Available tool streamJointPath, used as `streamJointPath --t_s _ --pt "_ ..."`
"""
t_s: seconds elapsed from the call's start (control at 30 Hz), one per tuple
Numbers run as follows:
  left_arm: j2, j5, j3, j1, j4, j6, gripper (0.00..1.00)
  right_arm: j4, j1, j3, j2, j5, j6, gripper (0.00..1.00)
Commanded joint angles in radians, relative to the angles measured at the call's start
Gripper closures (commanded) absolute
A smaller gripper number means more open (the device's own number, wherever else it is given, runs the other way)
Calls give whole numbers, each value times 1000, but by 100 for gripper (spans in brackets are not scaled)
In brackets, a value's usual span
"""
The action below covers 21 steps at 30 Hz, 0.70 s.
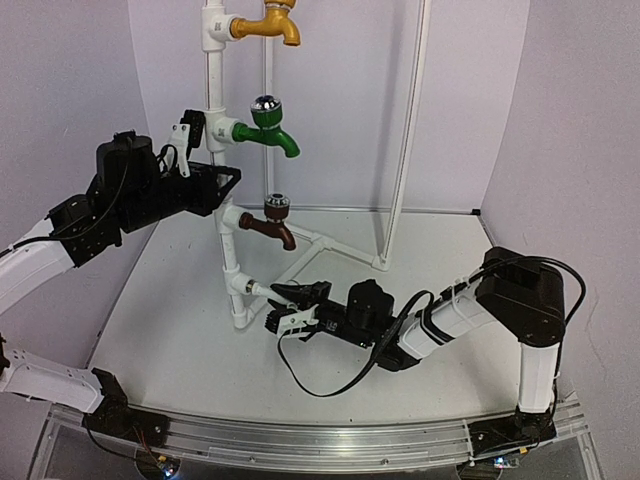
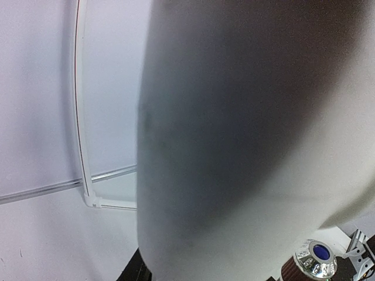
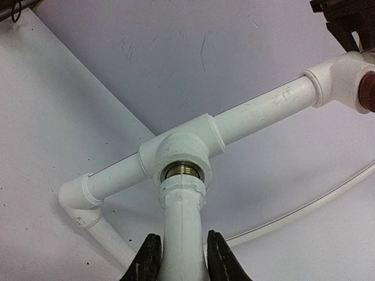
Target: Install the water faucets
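Your right gripper (image 3: 183, 249) pinched the stiff, probably slick white faucet (image 3: 181, 219) by its stem at the T-fitting (image 3: 181, 146); your left gripper (image 1: 198, 140) was unreadable.

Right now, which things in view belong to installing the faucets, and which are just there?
Job:
white faucet, held in the right pincer at the lowest T-fitting
yellow faucet, green faucet and brown faucet, already on the upright pipe
left pincer, at that pipe

Not part of it:
thin white frame behind
black cable loop
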Motion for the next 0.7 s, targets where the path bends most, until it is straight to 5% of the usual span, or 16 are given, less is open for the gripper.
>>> streamJointPath --t_s 0.0,0.67 --pt "-16 124 -3 -13 -34 -317 100 71 13 60 -8 -14 33 100" --pt "-60 115 -61 -15 41 -396 100 108 21 89 35 29 221 100"
